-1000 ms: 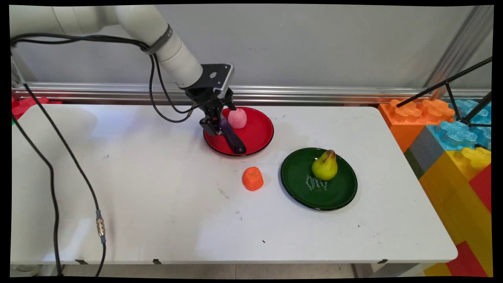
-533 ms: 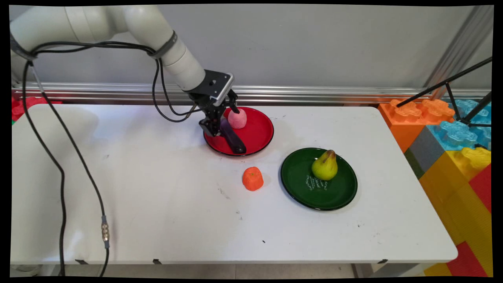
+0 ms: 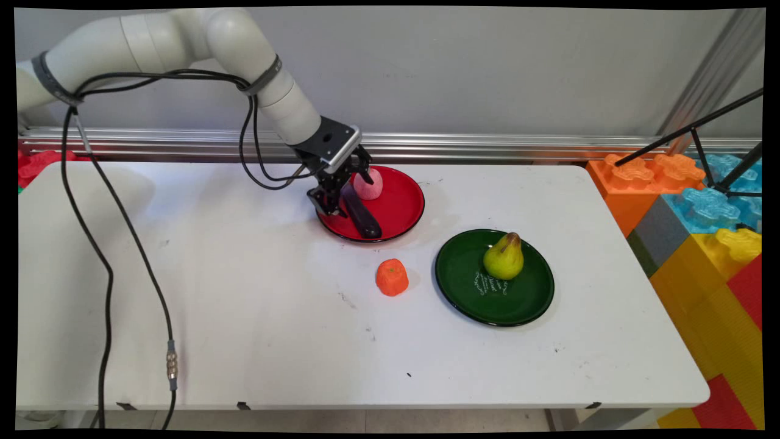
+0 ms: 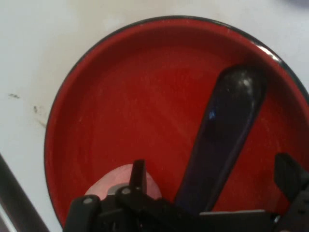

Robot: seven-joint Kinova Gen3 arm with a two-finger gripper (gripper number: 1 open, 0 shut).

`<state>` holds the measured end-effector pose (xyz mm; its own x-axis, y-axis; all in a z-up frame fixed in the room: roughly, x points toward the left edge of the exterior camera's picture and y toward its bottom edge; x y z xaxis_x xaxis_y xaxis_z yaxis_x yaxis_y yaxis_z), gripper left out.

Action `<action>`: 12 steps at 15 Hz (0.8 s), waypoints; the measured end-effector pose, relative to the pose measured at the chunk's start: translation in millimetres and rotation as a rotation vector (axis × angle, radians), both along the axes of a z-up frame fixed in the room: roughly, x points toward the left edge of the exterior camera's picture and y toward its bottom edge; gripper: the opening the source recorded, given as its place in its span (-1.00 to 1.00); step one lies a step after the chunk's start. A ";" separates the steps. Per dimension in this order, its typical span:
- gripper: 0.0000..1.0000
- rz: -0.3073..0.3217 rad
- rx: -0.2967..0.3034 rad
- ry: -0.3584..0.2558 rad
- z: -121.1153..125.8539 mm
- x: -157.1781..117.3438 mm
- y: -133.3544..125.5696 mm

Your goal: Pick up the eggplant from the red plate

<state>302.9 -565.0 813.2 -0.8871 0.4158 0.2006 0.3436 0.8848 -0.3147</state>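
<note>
The left half of the white counter [image 3: 213, 292] lies bare, crossed only by black cables [image 3: 109, 268] that hang from the arm and drop past the near edge. The arm reaches down from the upper left to the red plate [image 3: 399, 207], which sits toward the far edge of the counter. The gripper [image 3: 344, 198] is low over the plate's left part, its fingers spread on either side of a dark purple eggplant [image 3: 362, 218]; in the hand view the eggplant [image 4: 227, 140] lies between the two fingers [image 4: 289, 174] with a gap showing on the right side, and whether the other finger touches it cannot be told. A pink fruit [image 3: 368, 185] stands on the same plate just beyond the gripper, close against it. In front of the red plate, apart from its rim, an orange fruit [image 3: 392, 277] sits on the bare counter. Just right of that is a green plate [image 3: 475, 299] with a pear [image 3: 504, 257] standing upright on its far part. Past the counter's right edge stands a stack of large coloured blocks [image 3: 701, 244].
</note>
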 end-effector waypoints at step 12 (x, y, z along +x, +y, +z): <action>1.00 -0.106 0.032 0.006 -30.8 -0.3 -19.6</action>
<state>302.6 -584.6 782.4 -0.8372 0.5005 0.2204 0.4339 0.8533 -0.2891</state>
